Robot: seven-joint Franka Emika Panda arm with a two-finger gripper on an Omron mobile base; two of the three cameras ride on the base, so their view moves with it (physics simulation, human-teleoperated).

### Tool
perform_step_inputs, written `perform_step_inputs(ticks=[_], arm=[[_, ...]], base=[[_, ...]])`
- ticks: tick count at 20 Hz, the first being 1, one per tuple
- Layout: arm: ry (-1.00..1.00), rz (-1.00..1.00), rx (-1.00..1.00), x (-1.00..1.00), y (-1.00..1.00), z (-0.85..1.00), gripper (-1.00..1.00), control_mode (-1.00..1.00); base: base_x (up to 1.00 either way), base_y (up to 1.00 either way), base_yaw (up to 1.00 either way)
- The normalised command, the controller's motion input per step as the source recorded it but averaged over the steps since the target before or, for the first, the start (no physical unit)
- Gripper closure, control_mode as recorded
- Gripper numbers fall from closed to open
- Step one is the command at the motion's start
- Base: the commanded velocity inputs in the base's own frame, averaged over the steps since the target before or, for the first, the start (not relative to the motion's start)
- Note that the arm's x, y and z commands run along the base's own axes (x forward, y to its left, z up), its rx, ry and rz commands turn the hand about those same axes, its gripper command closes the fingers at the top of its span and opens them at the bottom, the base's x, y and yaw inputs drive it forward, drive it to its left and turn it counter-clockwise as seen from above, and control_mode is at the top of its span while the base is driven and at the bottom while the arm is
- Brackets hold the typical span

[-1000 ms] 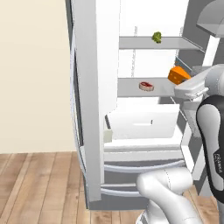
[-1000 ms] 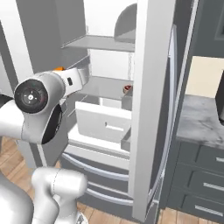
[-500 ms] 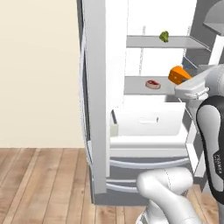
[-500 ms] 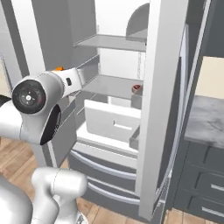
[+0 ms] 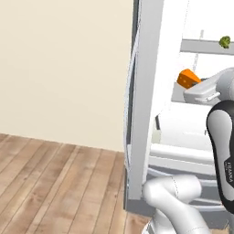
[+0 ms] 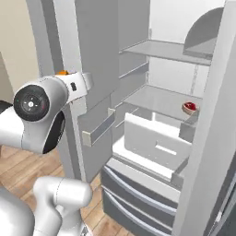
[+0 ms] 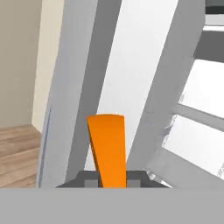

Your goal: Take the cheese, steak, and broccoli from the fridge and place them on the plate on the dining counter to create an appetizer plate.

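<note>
The gripper (image 5: 194, 87) holds the orange cheese (image 5: 188, 78) up in front of the open fridge (image 5: 151, 91). The broccoli (image 5: 224, 42) sits on a shelf above the gripper and to its right. The fridge door stands just left of the cheese.

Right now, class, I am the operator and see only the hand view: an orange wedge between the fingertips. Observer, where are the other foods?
Observer: The broccoli sits on the upper shelf of the fridge.
Operator: And the steak?
Observer: The steak lies on the shelf below that, near its front edge.
Operator: Anything under that shelf?
Observer: A white drawer stands pulled out. The gripper holds the cheese in the air, above it.
</note>
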Motion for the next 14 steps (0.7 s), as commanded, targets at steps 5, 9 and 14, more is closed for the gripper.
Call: perform_step_inputs(ticks=[5, 9, 14], arm=[[0.0, 0.0, 0.0, 0.0, 0.0, 0.0, 1.0, 1.0], [0.0, 0.0, 0.0, 0.0, 0.0, 0.0, 1.0, 1.0], [0.0, 0.0, 0.0, 0.0, 0.0, 0.0, 1.0, 1.0]], base=[[-0.36, 0.38, 0.57], [-0.25, 0.44, 0.55], [-0.03, 0.49, 0.53]])
